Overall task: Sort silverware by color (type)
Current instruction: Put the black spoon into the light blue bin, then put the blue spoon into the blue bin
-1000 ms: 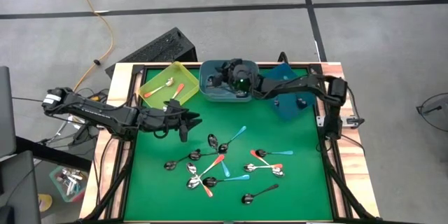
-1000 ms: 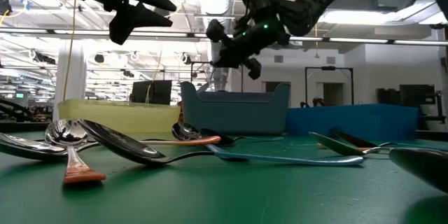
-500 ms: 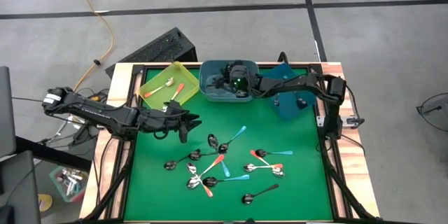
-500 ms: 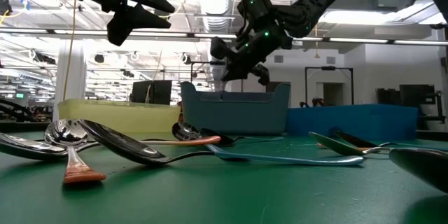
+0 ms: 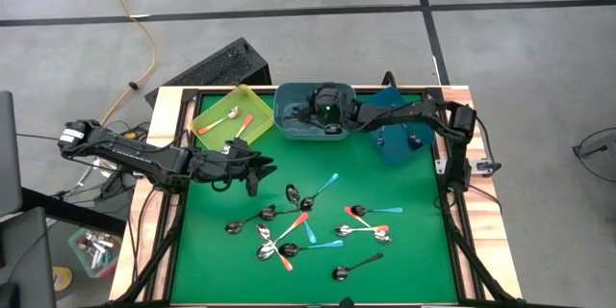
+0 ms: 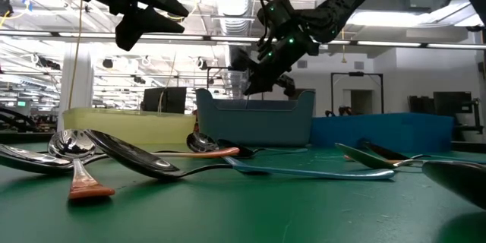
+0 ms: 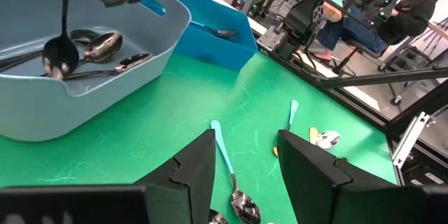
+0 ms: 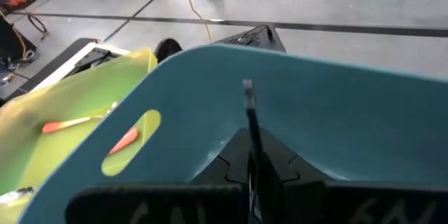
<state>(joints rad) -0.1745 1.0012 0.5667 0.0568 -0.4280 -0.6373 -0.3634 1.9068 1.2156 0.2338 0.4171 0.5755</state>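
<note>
My right gripper (image 5: 319, 114) is over the grey-blue bin (image 5: 289, 125) at the table's far edge. It is shut on a dark metal spoon (image 7: 64, 28), which hangs into the bin among other dark spoons (image 7: 105, 45). My left gripper (image 5: 258, 168) is open and empty above the green mat's left part; its fingers (image 7: 199, 171) show apart in the left wrist view. Several spoons with orange-red, teal or dark handles (image 5: 308, 221) lie flat on the mat. My right gripper pinches the dark spoon's handle near its free end (image 8: 247, 94) between its two fingers, which lie across the handle. The fingers come from the table's right side, slanting down. The spoon hangs upright below them, its bowl (image 7: 59, 59) down inside the grey-blue bin.
A yellow bin (image 5: 207, 111) at the far left holds orange-red-handled spoons (image 5: 241, 125). A blue bin (image 5: 399, 144) at the far right holds a teal-handled spoon (image 7: 213, 31). A wooden frame (image 5: 168, 144) borders the mat. People sit beyond the table (image 7: 392, 14).
My right gripper has gone down toward the grey-blue bin and tipped its fingers lower, so the dark spoon hangs deeper into the bin.
</note>
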